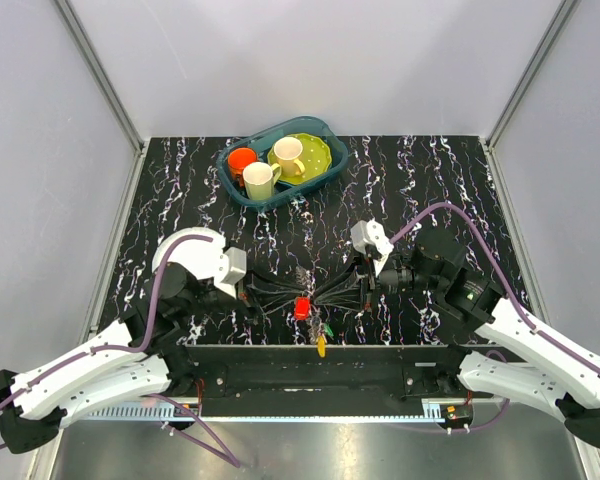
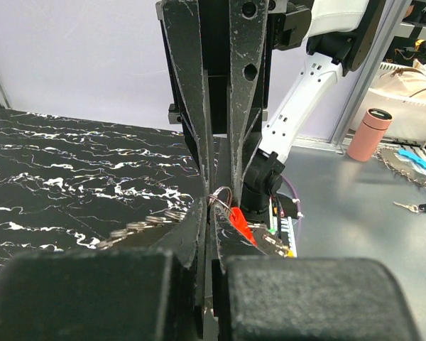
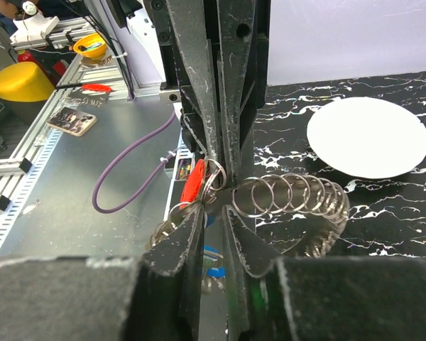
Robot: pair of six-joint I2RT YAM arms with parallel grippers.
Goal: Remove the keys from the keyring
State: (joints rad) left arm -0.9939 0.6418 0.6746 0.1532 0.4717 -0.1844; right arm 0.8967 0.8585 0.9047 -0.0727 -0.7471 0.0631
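The keyring [image 1: 305, 290] hangs between my two grippers above the table's near edge. A red-headed key [image 1: 302, 307], a green one [image 1: 328, 328] and a yellow one [image 1: 321, 345] dangle from it. My left gripper [image 1: 286, 298] is shut on the thin ring wire [image 2: 224, 193], with the red key [image 2: 243, 220] just past its tips. My right gripper [image 1: 326, 294] faces it, its jaws nearly together on the ring [image 3: 214, 177] beside the red key [image 3: 192, 182]. A row of small metal rings [image 3: 291, 195] fans out to the right. Blue key heads [image 3: 211, 259] hang below.
A teal basket [image 1: 325, 128] at the back holds two cream mugs, an orange cup and a green plate. A white plate [image 3: 366, 135] lies on the black marbled table. A pink bottle [image 2: 369, 133] and loose keys [image 2: 412, 207] lie off the table.
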